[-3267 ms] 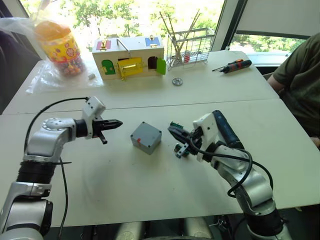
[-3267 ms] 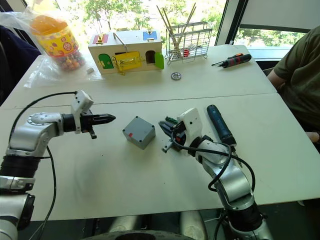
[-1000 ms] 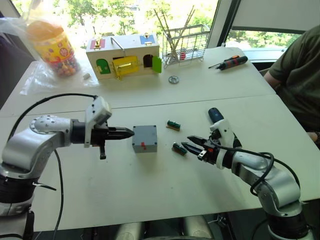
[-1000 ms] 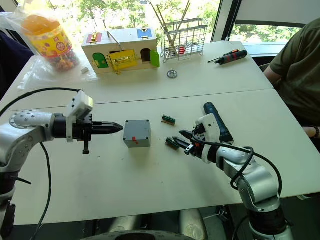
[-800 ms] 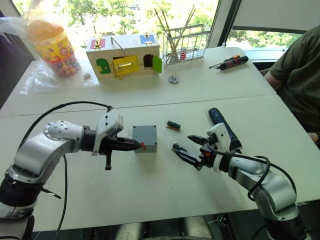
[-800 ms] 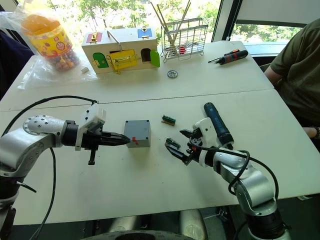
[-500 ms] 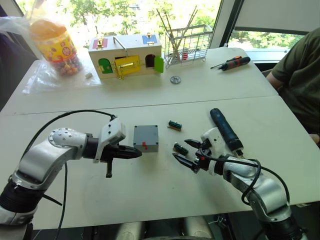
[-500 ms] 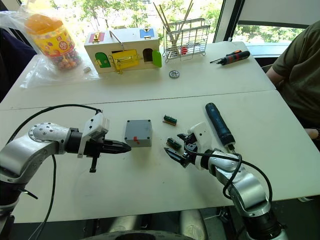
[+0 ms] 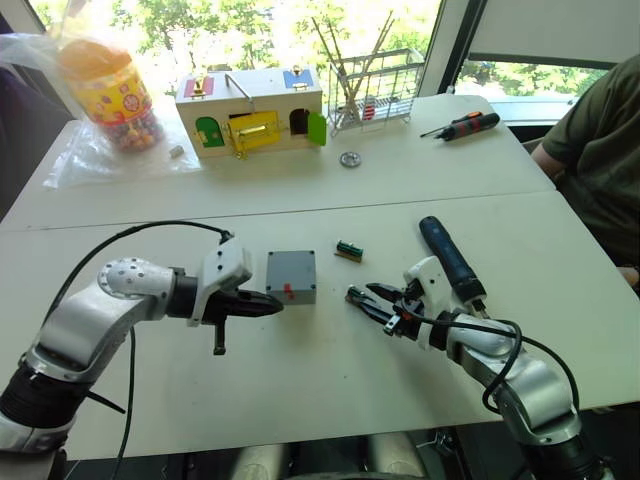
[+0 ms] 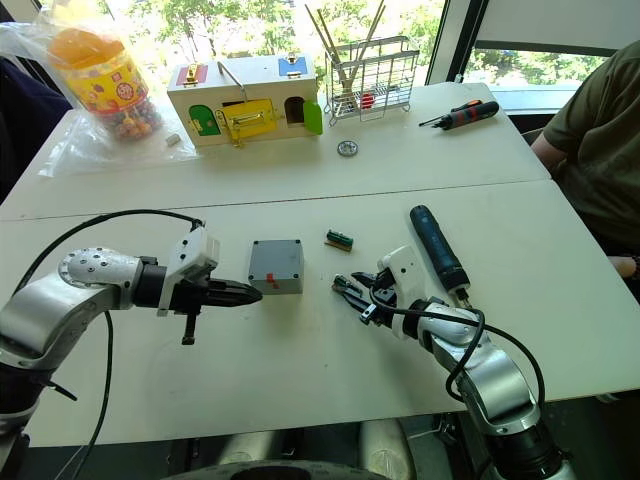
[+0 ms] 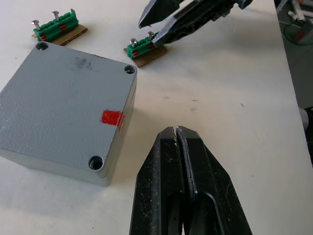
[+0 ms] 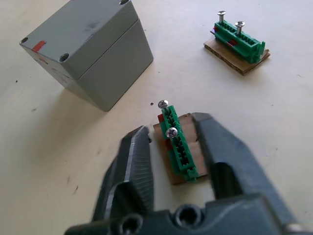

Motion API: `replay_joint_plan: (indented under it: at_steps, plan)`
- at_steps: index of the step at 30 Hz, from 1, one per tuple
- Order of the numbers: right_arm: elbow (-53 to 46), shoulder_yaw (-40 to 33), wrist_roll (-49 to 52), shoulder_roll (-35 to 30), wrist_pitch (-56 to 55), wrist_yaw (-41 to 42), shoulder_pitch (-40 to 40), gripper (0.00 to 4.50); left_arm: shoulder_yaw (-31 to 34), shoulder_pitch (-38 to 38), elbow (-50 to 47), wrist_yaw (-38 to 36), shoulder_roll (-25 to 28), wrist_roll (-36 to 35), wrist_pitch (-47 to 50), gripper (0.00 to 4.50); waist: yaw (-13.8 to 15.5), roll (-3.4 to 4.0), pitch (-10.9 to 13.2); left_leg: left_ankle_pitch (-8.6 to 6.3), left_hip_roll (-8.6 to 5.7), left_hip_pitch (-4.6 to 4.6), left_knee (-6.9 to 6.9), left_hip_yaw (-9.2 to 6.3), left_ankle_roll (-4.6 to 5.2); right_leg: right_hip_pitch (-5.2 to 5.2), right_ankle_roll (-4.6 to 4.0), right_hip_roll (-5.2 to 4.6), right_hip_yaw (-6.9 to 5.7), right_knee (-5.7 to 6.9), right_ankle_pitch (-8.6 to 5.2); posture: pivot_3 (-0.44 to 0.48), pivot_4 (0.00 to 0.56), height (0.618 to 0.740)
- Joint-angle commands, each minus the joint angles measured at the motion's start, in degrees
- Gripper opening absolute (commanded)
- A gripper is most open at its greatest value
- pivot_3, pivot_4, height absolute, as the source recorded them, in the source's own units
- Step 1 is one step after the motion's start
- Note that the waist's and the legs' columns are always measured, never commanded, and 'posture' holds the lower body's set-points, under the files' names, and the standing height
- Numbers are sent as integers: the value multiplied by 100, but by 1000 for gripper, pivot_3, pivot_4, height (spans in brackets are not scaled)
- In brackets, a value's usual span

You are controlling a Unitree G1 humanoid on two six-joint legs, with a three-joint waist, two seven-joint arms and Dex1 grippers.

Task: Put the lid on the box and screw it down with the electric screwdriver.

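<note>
Grey box (image 9: 291, 276) sits lidded, just right of the clenched left gripper (image 9: 272, 305); right gripper (image 12: 172, 142), released, straddles a green screw block (image 12: 177, 147).

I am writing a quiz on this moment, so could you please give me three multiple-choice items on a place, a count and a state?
1. Where does the electric screwdriver lie?
A. On the table beside the right arm
B. In the wire rack
C. On the box

2. How many green screw holders are on the table?
A. One
B. Two
C. Four

3. How is the left pincer?
A. Open around the box
B. Shut, beside the box
C. Shut on a holder

Answers: 1 A, it lies flat on the table by that arm. 2 B, one holder sits between the right pincer's open fingers, the other farther off. 3 B, its fingers meet near the box, holding nothing.
</note>
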Motion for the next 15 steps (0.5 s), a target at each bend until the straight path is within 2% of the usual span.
replay_joint_plan:
  at_steps: [1, 8, 15]
  plan:
    - [-61, 19, -68, -17, -117, 1, -9, 20, 21, -14, -47, 22, -9, 19, -87, 0, 1, 0, 0, 0, 0, 0, 0, 0, 0, 0, 0, 0, 0, 0, 0, 0, 150, 740]
    - [-70, -52, -98, 31, -147, -37, -17, 20, 30, -37, 3, 60, -40, 75, -102, 0, 1, 0, 0, 0, 0, 0, 1, 0, 0, 0, 0, 1, 0, 1, 0, 0, 150, 740]
    - [-633, -314, 236, 70, 225, -103, -184, 20, 42, -109, 167, 51, -60, 90, -140, 0, 0, 0, 0, 1, 0, 0, 1, 0, -2, -1, 0, 2, 0, 2, 0, 0, 150, 740]
